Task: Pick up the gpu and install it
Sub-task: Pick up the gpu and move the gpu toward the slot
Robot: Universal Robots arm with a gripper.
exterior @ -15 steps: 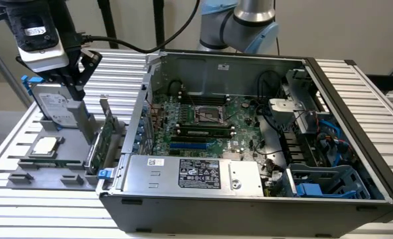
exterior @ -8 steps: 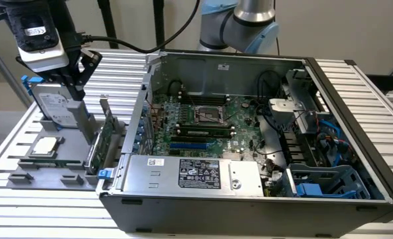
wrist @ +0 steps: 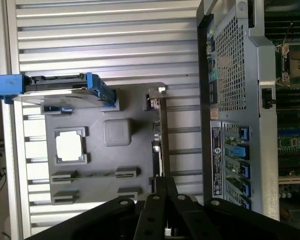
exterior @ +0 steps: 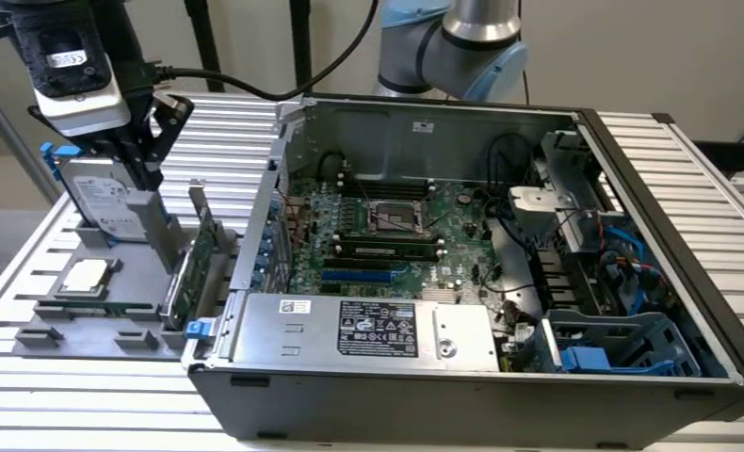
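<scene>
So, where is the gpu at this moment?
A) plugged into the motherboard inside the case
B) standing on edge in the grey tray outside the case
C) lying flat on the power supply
B: the gpu stands on edge in the grey tray, beside the open case.

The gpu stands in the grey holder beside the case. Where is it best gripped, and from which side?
Probably the free upper long edge of the gpu, coming from above and pinching across its two flat faces. It stands upright on edge in the grey holder, with the computer case close on one face, so a sideways approach looks cramped.
</scene>
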